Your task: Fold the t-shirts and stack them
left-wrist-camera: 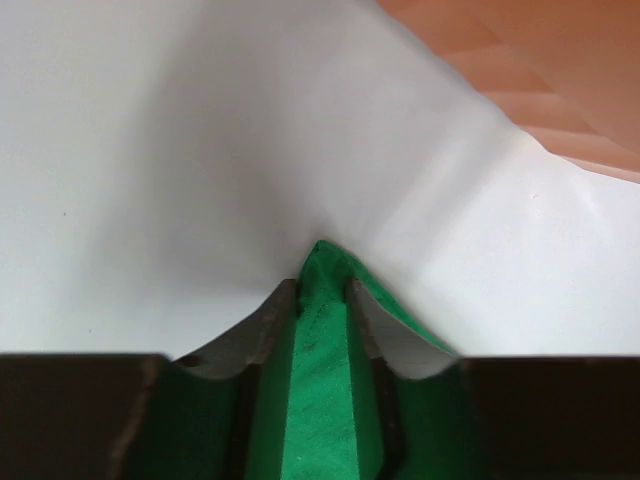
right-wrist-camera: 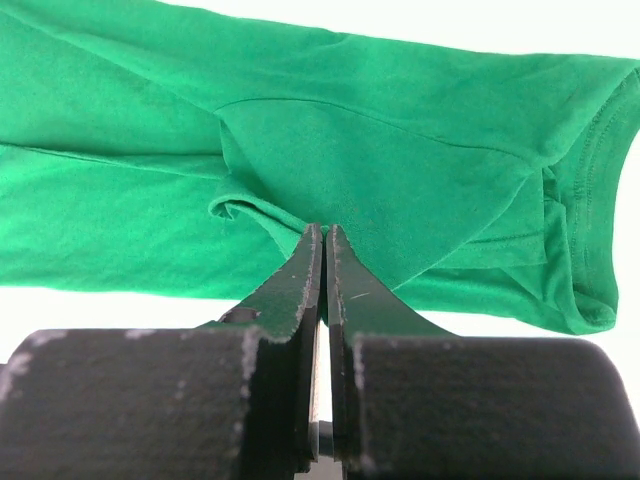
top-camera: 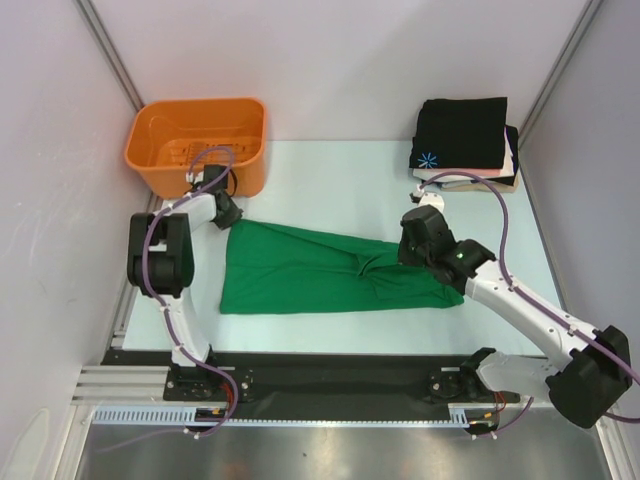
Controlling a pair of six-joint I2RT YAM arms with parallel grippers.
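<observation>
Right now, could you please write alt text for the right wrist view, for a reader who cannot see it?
The right gripper, black fingers closed, appears to pinch a small fold of a bright green t-shirt lying across a white table. The shirt's ribbed edge curves down the right side.

The pale table [top-camera: 330, 170] carried three things. A green t-shirt [top-camera: 310, 270] lay flat across its middle as a long band running left to right, wider at the left end and creased toward the right. An orange basket [top-camera: 255, 150] stood at the far left corner, near the shirt's left end. At the far right corner sat a folded stack topped by a black t-shirt [top-camera: 462, 130] with a small blue-white starburst, a pink edge [top-camera: 460, 172] showing beneath.
</observation>
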